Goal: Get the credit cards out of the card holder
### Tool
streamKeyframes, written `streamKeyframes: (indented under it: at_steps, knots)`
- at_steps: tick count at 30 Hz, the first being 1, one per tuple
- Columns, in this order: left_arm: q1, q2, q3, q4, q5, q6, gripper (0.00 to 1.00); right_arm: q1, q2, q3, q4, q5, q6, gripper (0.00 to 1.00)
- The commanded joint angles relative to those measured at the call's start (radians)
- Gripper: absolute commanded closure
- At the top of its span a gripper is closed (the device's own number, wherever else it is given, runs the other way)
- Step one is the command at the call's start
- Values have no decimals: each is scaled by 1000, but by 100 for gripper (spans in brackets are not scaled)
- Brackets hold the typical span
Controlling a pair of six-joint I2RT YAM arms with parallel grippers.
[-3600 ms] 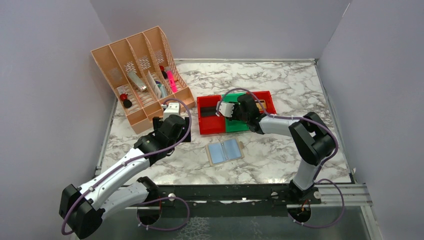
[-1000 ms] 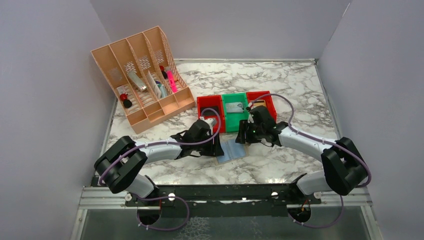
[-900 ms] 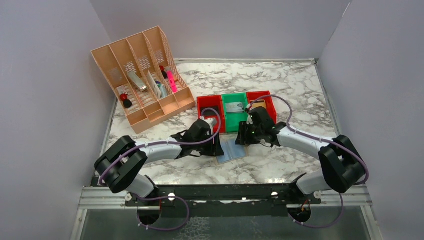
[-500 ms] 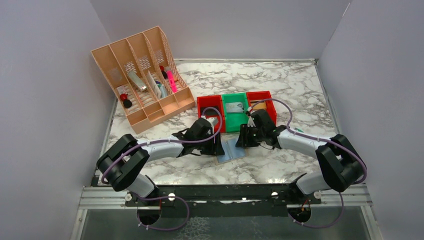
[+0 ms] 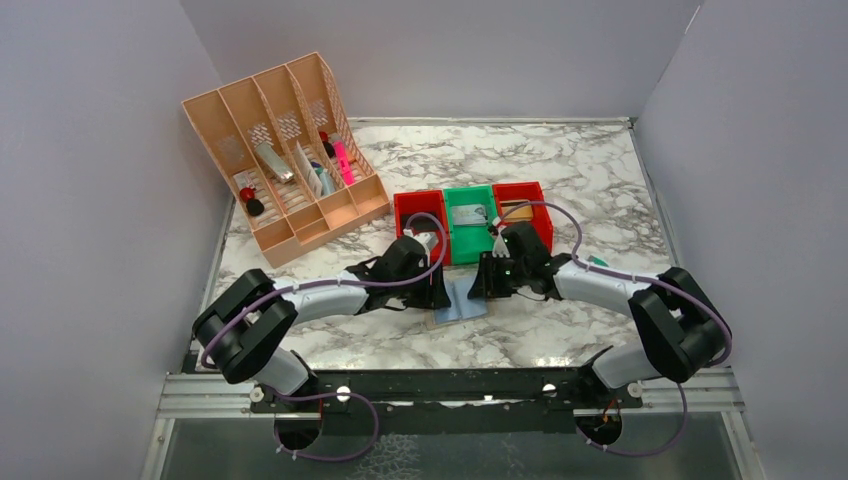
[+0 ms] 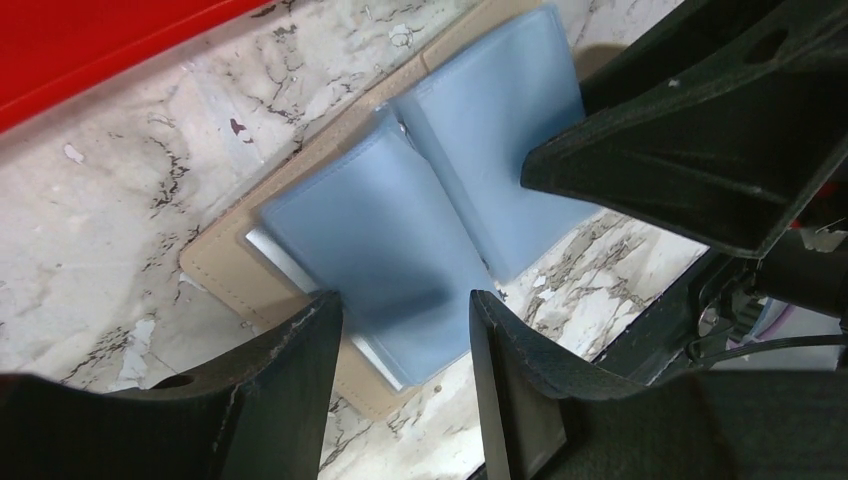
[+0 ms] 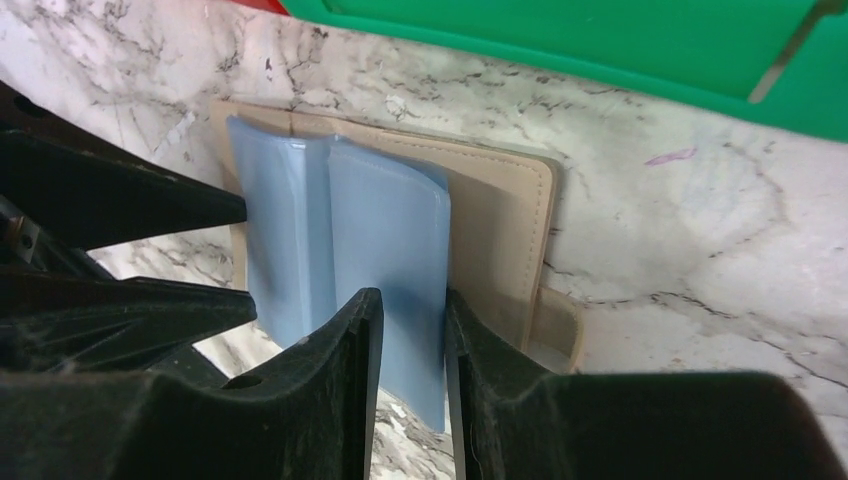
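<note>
The card holder (image 5: 461, 301) lies open on the marble, tan cover down, two pale blue panels up. My left gripper (image 5: 437, 292) is at its left end. In the left wrist view the left gripper (image 6: 405, 335) is open, with its fingers either side of the left blue panel (image 6: 380, 240). My right gripper (image 5: 484, 283) is at the holder's right end. In the right wrist view the right gripper (image 7: 408, 310) has its jaws a narrow gap apart over the right blue panel (image 7: 390, 230), beside the tan cover (image 7: 500, 230). A grey card (image 5: 467, 214) lies in the green bin.
Red, green and red bins (image 5: 420, 212) (image 5: 470, 232) (image 5: 530, 200) stand in a row just behind the holder; the green bin (image 7: 600, 40) fills the top of the right wrist view. A peach desk organizer (image 5: 285, 150) with pens stands at the back left. Grey walls enclose the table.
3.6 s ago the right gripper was in the bins and the left arm was near the organizer. Both then came to the holder. In the last second the right gripper slid slightly left.
</note>
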Motion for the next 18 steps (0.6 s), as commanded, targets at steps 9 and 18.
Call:
streamKeyframes:
  at_steps: [9,18]
  knots:
    - [-7,-20,27,22,4,25,47,16,7,-12,4,-56,43,65]
    - [-5,-136,63,-237,-216,62,40,16,-122,51,-135,108,-6,52]
